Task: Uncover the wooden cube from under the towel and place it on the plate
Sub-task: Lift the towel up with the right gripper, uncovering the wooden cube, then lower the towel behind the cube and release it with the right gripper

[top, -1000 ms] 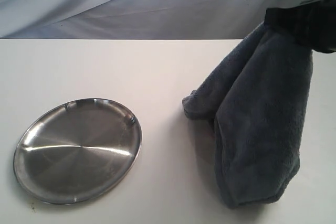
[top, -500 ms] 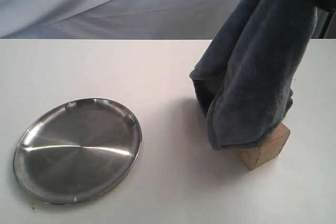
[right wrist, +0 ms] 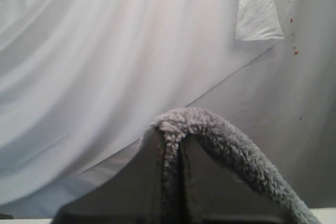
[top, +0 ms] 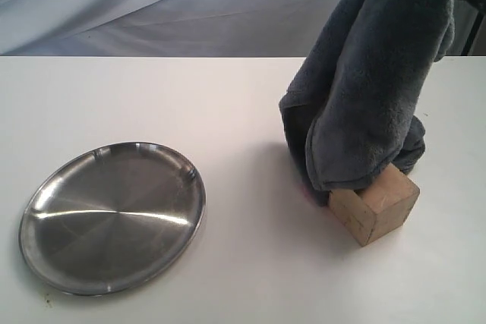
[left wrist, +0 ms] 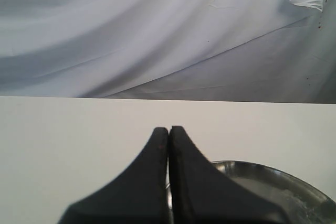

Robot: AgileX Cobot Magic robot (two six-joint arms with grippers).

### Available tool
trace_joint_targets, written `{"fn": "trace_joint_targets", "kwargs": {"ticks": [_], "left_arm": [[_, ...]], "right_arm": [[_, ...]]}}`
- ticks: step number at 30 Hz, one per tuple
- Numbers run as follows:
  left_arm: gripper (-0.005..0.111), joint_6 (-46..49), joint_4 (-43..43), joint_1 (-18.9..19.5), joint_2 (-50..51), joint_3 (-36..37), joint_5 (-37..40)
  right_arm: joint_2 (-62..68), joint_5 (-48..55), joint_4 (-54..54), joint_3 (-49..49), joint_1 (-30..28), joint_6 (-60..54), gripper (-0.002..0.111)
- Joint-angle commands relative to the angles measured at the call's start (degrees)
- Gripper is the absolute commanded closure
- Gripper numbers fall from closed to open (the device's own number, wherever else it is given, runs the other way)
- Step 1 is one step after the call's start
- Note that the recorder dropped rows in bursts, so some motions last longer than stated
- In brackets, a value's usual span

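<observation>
Over the white table [top: 152, 89], the right jaws are clenching the towel [top: 372, 89] hanging against the wooden cube [top: 376, 206]; the left jaws are pressing together, empty, near the plate [top: 114, 218].

One plate [top: 112, 216] is counted on one table [top: 152, 96]. One wooden cube [top: 377, 206] is counted, well apart from the plate. One towel [top: 372, 96] is counted, likewise well apart from the plate.
</observation>
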Motion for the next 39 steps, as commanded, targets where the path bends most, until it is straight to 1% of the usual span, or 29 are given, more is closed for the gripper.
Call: {"fn": "trace_joint_targets", "kwargs": {"ticks": [1, 3, 5, 8, 12, 15, 20, 24, 28, 35, 37, 39], "left_arm": [[0.105, -0.05, 0.04, -0.05, -0.09, 0.25, -0.09], [0.105, -0.05, 0.04, -0.05, -0.09, 0.25, -0.09], [0.105, -0.05, 0.04, -0.05, -0.09, 0.25, -0.09], [0.105, -0.05, 0.04, -0.05, -0.09, 0.25, -0.09], [0.105, -0.18, 0.04, -0.05, -0.09, 0.25, -0.09], [0.105, -0.18, 0.04, -0.05, -0.09, 0.25, -0.09], [0.105, -0.04, 0.04, -0.05, -0.09, 0.25, -0.09], [0.105, -0.04, 0.04, -0.05, -0.09, 0.25, -0.09], [0.105, -0.16, 0.04, -0.05, -0.09, 0.25, -0.09], [0.105, -0.16, 0.04, -0.05, -0.09, 0.25, -0.09], [0.105, -0.16, 0.04, -0.05, -0.09, 0.25, -0.09], [0.105, -0.16, 0.04, -0.05, -0.09, 0.25, -0.09]], "right_arm": [[4.12, -14.25, -8.82, -0.24, 0.03, 0.98, 0.108], [5.04, -17.64, -10.08, -0.34, 0.03, 3.6, 0.108], [6.03, -16.84, -10.08, -1.21, 0.03, 5.5, 0.108], [7.87, -16.15, -10.55, -1.6, 0.03, 5.48, 0.108], [13.84, -13.81, -11.59, -1.6, 0.03, 5.25, 0.108], [18.45, -10.31, -11.38, -1.6, -0.09, 3.33, 0.108], [24.74, -3.08, -11.38, -1.6, -0.08, 3.33, 0.108], [27.95, 0.09, -11.38, -1.6, -0.08, 3.33, 0.108], [29.64, -1.22, -11.38, -1.6, -0.08, 3.33, 0.108], [29.65, -6.75, -11.38, -1.6, -0.08, 3.33, 0.108], [29.65, -6.83, -11.38, -1.6, -0.08, 3.33, 0.102], [29.65, -6.83, -11.38, -1.6, -0.08, 3.33, 0.091]]}}
